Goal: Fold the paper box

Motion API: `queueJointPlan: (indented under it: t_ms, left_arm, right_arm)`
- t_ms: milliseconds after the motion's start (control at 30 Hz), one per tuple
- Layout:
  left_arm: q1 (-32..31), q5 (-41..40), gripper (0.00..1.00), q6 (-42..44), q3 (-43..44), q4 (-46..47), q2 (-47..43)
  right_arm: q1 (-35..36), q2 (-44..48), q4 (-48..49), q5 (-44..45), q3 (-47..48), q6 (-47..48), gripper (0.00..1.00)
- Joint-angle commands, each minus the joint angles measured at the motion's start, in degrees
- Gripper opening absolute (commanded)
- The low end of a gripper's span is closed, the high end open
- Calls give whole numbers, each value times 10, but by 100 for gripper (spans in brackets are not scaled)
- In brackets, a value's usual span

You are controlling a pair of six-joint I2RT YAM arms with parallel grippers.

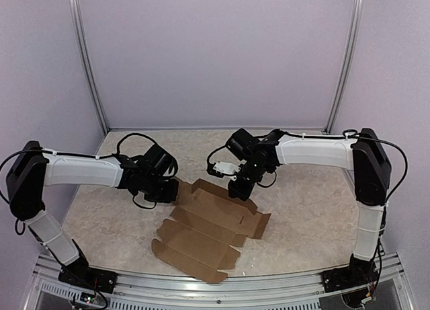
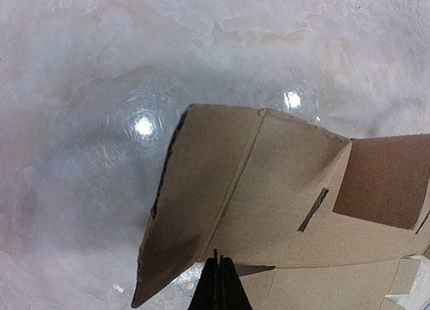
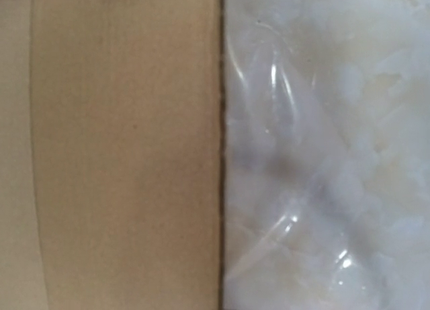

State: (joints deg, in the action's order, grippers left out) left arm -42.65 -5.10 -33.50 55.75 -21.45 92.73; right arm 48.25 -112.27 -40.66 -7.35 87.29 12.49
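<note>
The paper box is a flat brown cardboard blank (image 1: 208,233) lying on the marble table. My left gripper (image 1: 166,191) is at its far-left flap. In the left wrist view the black fingers (image 2: 216,283) are shut together, with their tips at a notch by the fold. That flap (image 2: 201,189) is tilted up off the table. My right gripper (image 1: 239,186) hangs over the blank's far edge. Its fingers do not show in the right wrist view, only a cardboard panel (image 3: 121,148) with a straight edge against the table.
The marble tabletop (image 1: 101,216) is glossy under a clear film, with lamp reflections (image 2: 142,125). Purple walls with metal posts (image 1: 87,61) close the back and sides. A metal rail (image 1: 222,290) runs along the near edge.
</note>
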Motion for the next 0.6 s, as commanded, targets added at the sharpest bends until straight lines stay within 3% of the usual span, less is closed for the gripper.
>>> queueJointPlan:
  t_ms: [0,567]
  left_arm:
    - [-12,-18,0,10,-12,-15,18]
    - [-48,-74,0,14,-8,-59,52]
  right_arm:
    - [-4,-16,0,-9,3,-10,0]
    - [-7,-22,11,-12,2,-22,0]
